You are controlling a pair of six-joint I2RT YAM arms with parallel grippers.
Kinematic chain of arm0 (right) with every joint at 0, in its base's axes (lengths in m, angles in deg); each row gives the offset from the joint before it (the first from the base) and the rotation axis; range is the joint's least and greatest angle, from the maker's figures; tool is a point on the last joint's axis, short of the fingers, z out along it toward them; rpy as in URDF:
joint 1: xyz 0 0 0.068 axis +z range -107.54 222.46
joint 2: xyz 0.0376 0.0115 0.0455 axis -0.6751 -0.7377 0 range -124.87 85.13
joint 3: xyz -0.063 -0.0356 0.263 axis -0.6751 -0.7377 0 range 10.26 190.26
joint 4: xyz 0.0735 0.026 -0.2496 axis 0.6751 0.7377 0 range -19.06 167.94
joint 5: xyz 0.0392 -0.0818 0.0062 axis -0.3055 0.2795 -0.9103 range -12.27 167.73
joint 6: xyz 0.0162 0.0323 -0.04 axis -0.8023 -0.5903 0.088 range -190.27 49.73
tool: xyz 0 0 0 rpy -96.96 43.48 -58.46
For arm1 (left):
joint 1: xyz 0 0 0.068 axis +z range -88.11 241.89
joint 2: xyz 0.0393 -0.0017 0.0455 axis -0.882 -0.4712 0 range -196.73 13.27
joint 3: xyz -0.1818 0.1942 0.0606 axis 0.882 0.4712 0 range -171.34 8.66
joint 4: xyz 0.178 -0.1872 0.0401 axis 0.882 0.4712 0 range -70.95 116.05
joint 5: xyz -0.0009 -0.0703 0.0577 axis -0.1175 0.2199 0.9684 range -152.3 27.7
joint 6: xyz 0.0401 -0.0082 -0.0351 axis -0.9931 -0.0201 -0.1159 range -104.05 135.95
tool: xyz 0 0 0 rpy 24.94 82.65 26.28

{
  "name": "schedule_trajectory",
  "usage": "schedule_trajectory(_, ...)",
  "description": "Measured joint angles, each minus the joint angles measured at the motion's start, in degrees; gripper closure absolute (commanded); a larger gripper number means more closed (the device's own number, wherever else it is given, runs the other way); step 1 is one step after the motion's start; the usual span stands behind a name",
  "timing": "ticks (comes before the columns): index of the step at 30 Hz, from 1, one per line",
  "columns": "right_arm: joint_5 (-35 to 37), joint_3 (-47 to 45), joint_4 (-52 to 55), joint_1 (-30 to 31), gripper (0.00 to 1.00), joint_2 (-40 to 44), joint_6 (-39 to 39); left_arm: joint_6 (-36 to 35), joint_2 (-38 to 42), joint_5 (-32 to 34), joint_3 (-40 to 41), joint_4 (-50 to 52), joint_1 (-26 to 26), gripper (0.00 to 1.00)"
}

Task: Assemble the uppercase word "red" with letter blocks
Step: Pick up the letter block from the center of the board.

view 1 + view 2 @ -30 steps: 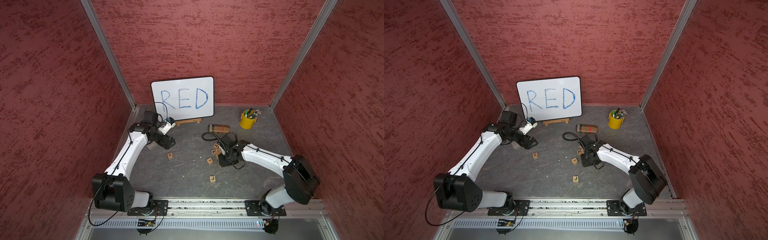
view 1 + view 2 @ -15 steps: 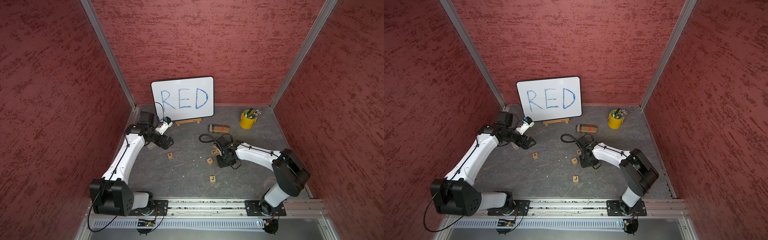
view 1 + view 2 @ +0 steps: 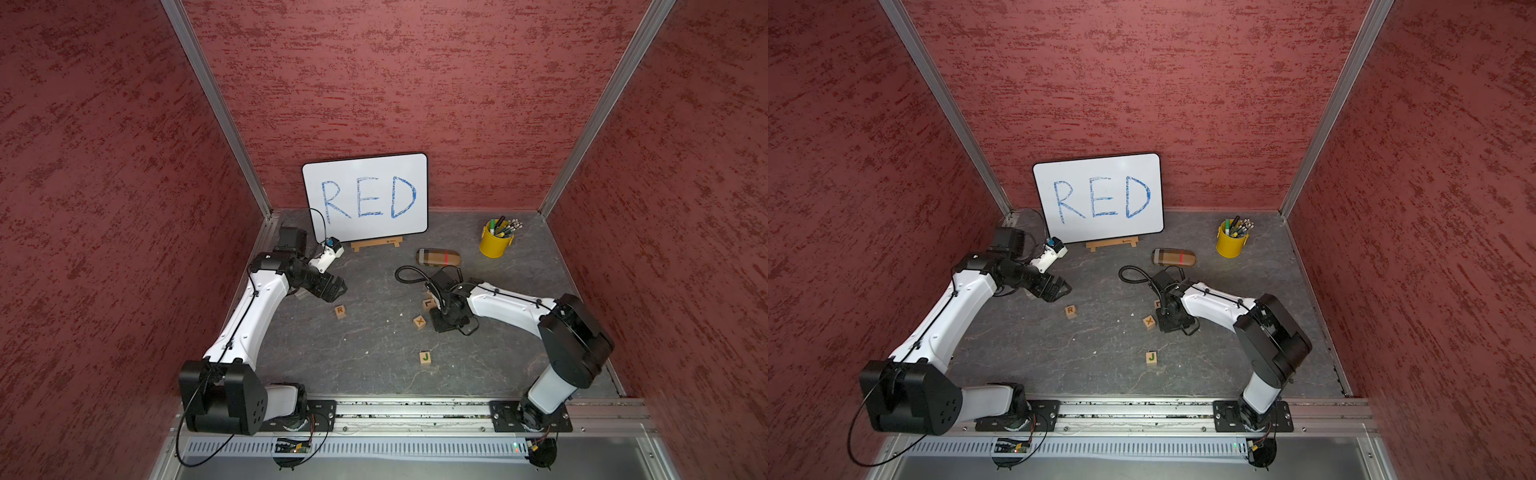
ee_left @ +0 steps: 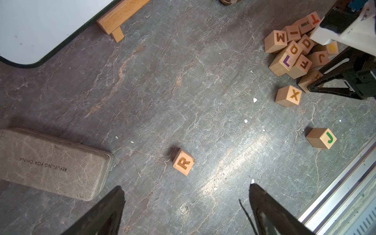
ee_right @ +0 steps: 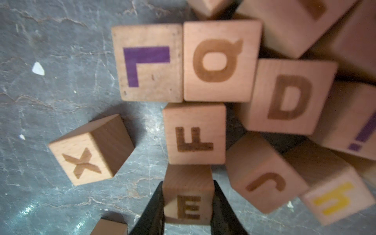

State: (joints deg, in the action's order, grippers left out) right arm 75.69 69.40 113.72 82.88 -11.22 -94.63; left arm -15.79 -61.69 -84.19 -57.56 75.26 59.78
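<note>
Right wrist view had the right fingers [image 5: 151, 215] pinched shut on the E block [image 5: 188, 205], one on each side face, at the edge of the pile [image 4: 293, 49], just beside the F block [image 5: 194, 133]. The D block [image 5: 291, 97] lay deeper in. The R block [image 4: 183, 162] sat alone on the desk [image 4: 203, 91], straight ahead of the left fingers [image 4: 105, 211], which gaped wide and empty. The whiteboard [image 3: 365, 195] read RED; a grey case [image 4: 50, 162] read REFUELING FOR CHINA.

Rear: whiteboard [image 3: 365, 195], yellow pen cup [image 3: 493, 248], brown case [image 3: 438, 257].
</note>
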Motion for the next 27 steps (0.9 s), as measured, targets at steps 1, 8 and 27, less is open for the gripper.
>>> schedule_trajectory(1, 0.09, 0.55, 0.63, 0.0, 0.82, 0.02, 0.0, 0.0, 0.07, -0.17, 0.09, -0.09, 0.31, 0.04)
schedule_trajectory(8, 0.37, 8.76, 4.48, 0.04, 0.82, 0.33, 0.42, 0.07, 0.15, -1.27, 0.26, -0.61, 2.97, 0.03)
schedule_trajectory(27, -0.87, 40.96, 9.77, 3.91, 0.82, -21.9, 5.33, -1.4, 6.95, -4.57, 4.48, -0.13, 13.49, 0.03)
